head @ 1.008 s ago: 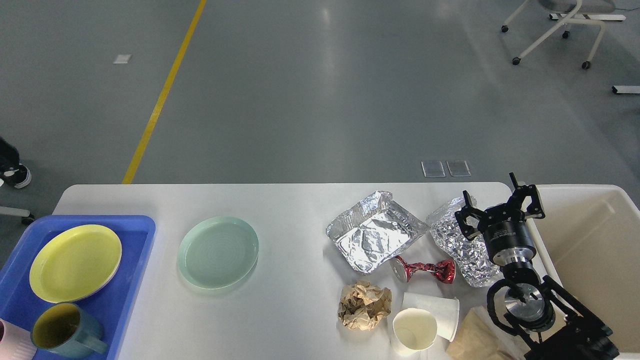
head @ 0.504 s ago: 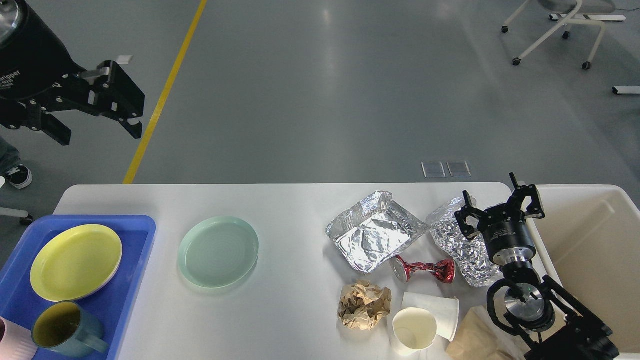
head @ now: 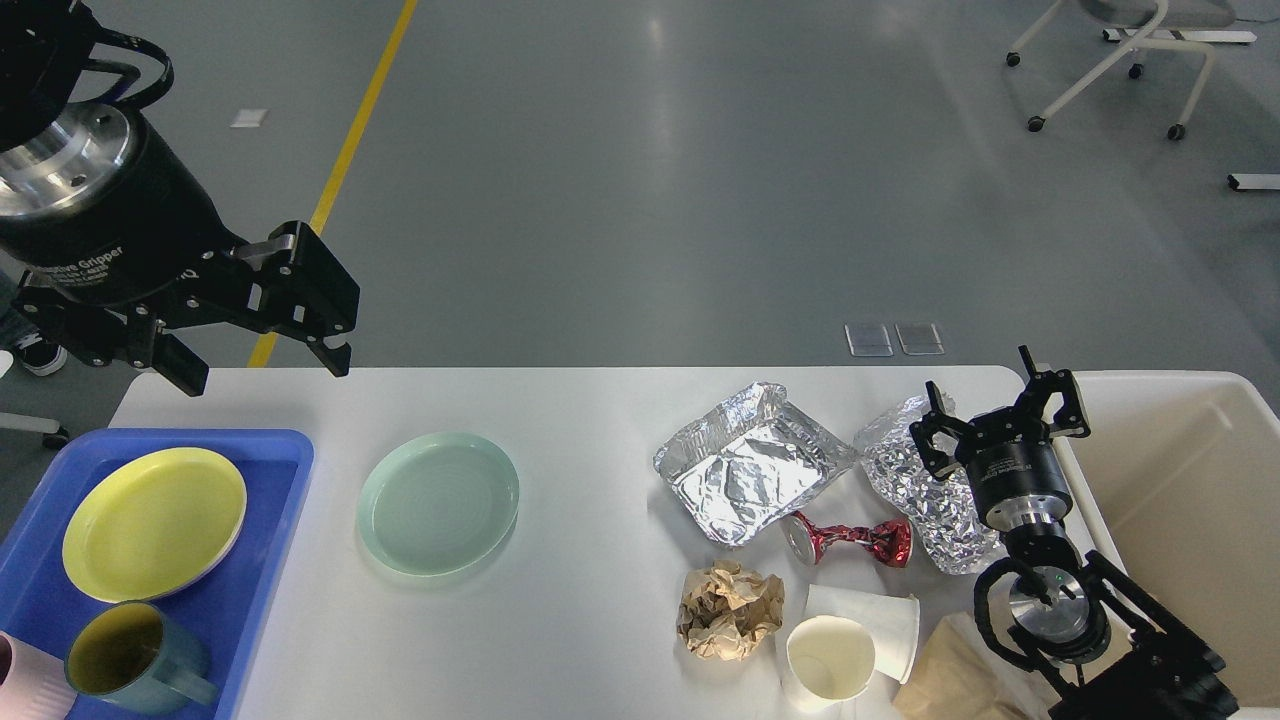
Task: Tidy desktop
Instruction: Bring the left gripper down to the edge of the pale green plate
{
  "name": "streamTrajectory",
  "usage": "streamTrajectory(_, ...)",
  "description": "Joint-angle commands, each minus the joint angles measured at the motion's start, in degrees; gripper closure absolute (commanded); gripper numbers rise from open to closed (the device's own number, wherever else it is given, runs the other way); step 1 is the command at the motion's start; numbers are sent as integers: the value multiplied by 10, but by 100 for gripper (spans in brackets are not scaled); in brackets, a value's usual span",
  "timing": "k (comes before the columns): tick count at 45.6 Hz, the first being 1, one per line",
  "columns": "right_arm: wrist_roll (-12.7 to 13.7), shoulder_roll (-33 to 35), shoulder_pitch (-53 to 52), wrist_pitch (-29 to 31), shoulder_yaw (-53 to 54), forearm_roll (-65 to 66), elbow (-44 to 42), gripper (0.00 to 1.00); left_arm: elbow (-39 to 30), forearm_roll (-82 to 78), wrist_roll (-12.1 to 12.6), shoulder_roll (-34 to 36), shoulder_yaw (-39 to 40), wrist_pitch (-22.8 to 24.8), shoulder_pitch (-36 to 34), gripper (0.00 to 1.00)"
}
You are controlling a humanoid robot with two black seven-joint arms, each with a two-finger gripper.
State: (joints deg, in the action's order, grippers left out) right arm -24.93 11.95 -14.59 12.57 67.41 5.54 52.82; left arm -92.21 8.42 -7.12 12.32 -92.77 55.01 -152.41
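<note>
The white desktop (head: 580,440) fills the lower view. A mint-green plate (head: 438,502) lies on it left of centre. On the right lie a foil tray (head: 745,475), crumpled foil (head: 915,495), a crushed red can (head: 848,540), a brown paper ball (head: 728,610), two white paper cups (head: 830,655) and a brown paper bag (head: 955,675). My left gripper (head: 265,370) hangs open over the desktop's far left corner, holding nothing. My right gripper (head: 1000,415) stands open and empty above the crumpled foil's right edge.
A blue tray (head: 270,520) at the left edge holds a yellow plate (head: 153,522), a teal mug (head: 130,660) and a pink cup (head: 20,690). A cream bin (head: 1180,500) stands off the desktop's right end. A wheeled chair (head: 1120,60) is on the floor far right.
My left arm has come into view from the upper left and moved down and right toward the desktop's far left corner. The right arm and the objects have not moved.
</note>
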Motion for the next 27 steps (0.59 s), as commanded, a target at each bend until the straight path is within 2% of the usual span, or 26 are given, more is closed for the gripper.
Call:
streamTrajectory(1,1,0,0,0,0,0,0,0,19,8,-1,3,7,0,62,5)
streamTrajectory(4,0,0,0,0,0,0,0,0,39,19,-1,2,8,0,102,5)
streamTrajectory(11,1,0,0,0,0,0,0,0,111,69,3,-13,7,-38,217,6)
streamTrajectory(20,0,0,0,0,0,0,0,0,165,162,4,-25,9,-52,319,8)
streamTrajectory(23,1,0,0,0,0,0,0,0,173,186,5,-25,9,-82,352,8)
streamTrajectory(27,1,0,0,0,0,0,0,0,173,204,7,-26,11,-146,397,8)
